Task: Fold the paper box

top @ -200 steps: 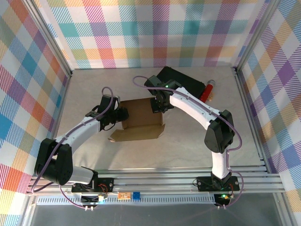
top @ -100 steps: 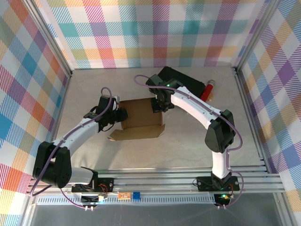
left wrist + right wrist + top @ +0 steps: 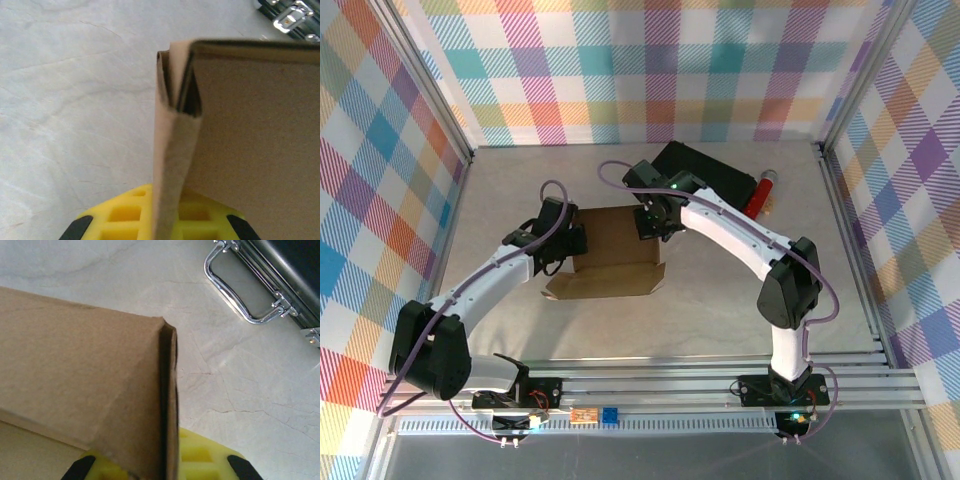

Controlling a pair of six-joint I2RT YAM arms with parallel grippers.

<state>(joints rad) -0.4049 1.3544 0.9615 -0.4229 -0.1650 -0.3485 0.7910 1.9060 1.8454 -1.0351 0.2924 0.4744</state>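
The paper box is a brown cardboard sheet, partly folded, in the middle of the table with a flap lying toward the near side. My left gripper is at its left edge. In the left wrist view a raised side wall runs edge-on between the yellow jaws of that gripper, which is shut on it. My right gripper is at the box's far right corner. In the right wrist view the doubled right wall runs into that gripper, also shut on it.
A black hard case with a chrome handle lies just behind the right gripper. A red cylinder rests right of the case. Checked walls and metal rails enclose the table; bare tabletop lies near and right of the box.
The left gripper has closed on the box's left wall. The box and both grippers have shifted slightly left and up.
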